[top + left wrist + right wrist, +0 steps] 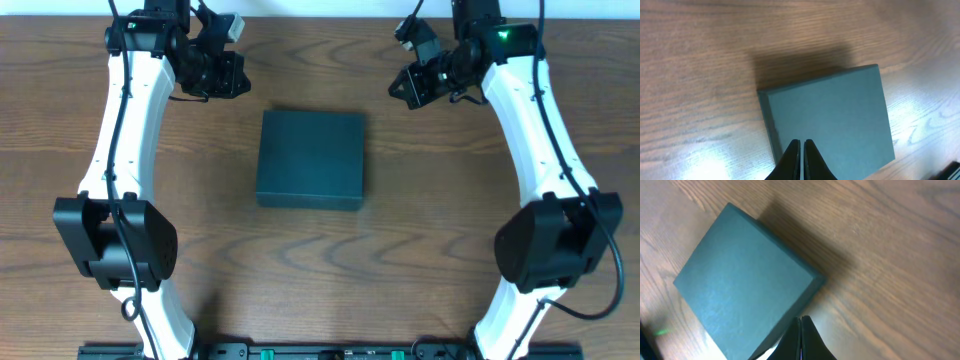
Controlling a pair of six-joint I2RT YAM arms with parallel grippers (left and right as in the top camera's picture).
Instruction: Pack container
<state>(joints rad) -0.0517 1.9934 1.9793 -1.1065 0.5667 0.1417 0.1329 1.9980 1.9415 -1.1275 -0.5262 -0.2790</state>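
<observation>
Container [311, 158] closed, flat at frame centre on wood surface [320, 280]. Left fingers [792, 159] and right fingers [809, 341] both pinched shut, holding nothing. Likely light, stiff cardboard; grip lid's free edge to lift.

The container [311, 158] looks like dark green-black cardboard, totally matte, smooth with a faint papery texture. The table [400, 270] is brown wood grain, smooth, with a soft sheen where light hits. Left arm [120, 120] and right arm [543, 130] have glossy white plastic shells and duller black joints. The left gripper [801, 144] fingers look like plain black plastic.
</observation>
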